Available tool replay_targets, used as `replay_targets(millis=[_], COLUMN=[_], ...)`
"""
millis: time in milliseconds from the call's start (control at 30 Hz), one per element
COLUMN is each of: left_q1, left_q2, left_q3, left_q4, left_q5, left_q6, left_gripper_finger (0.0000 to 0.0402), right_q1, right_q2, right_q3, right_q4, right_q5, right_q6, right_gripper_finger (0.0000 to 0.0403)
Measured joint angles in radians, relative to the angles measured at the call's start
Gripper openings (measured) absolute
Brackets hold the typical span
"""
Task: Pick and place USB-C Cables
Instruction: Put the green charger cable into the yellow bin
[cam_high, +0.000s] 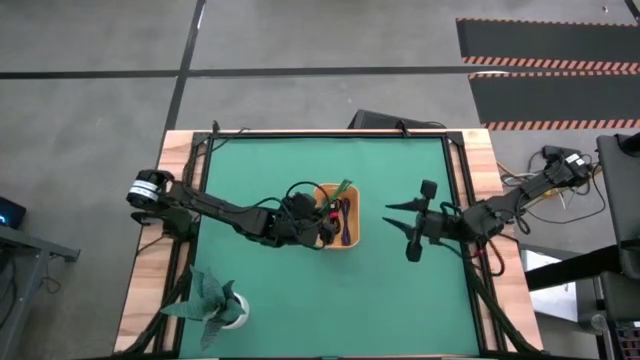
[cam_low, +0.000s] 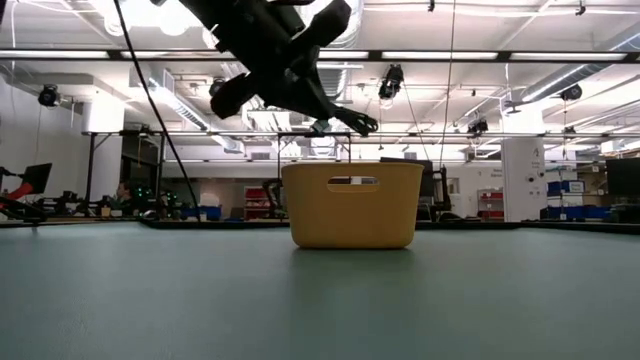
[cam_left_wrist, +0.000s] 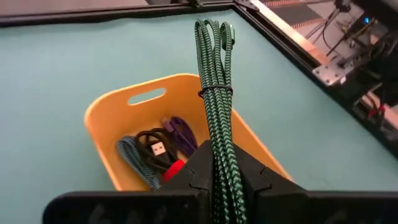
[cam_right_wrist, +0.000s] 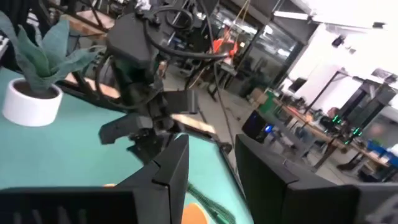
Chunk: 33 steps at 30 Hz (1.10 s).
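The orange tray (cam_high: 352, 228) (cam_low: 350, 215) stands mid-table. Inside it lie the light blue cable (cam_left_wrist: 134, 158), the red-and-black cable (cam_left_wrist: 158, 152) and the purple cable (cam_left_wrist: 180, 134). My left gripper (cam_left_wrist: 222, 168) (cam_high: 322, 212) hovers over the tray's left side, shut on the dark green cable (cam_left_wrist: 214, 81) (cam_high: 343, 189). My right gripper (cam_high: 402, 224) (cam_right_wrist: 211, 168) waits open to the right of the tray, above the mat, touching nothing. My left gripper pinches the dark green cable bundle between its two fingers near one end (cam_left_wrist: 221, 149). The bundle runs along the fingers and sticks out past them, its looped end (cam_left_wrist: 214, 28) free. It is lifted clear, above the tray's rim (cam_left_wrist: 112, 102).
A green succulent-like plant in a white pot (cam_high: 212, 303) (cam_right_wrist: 31, 68) stands near the table's near-left corner. Black rails (cam_high: 455, 170) run along the green mat's edges. Open mat lies between the tray and my right gripper.
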Motion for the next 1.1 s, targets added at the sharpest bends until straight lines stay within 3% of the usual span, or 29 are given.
replay_targets(millis=[333, 533, 1100], left_q1=[-0.003, -0.004, -0.005], left_q2=[0.101, 0.103, 0.152], left_q3=[0.094, 0.14, 0.116], left_q4=[-0.021, -0.189, -0.077], left_q5=[0.056, 0.064, 0.093], left_q6=[-0.211, -0.314, -0.402], left_gripper_finger=[0.0008, 0.0008, 0.0011], right_q1=[0.0, -0.002, -0.002], right_q2=[-0.141, -0.187, -0.195], right_q3=[-0.092, -0.104, -0.106], right_q4=[-0.006, -0.016, -0.022], right_q5=[0.001, 0.002, 0.002], right_q6=[-0.032, -0.046, -0.049], right_gripper_finger=[0.0116, 0.0116, 0.0106])
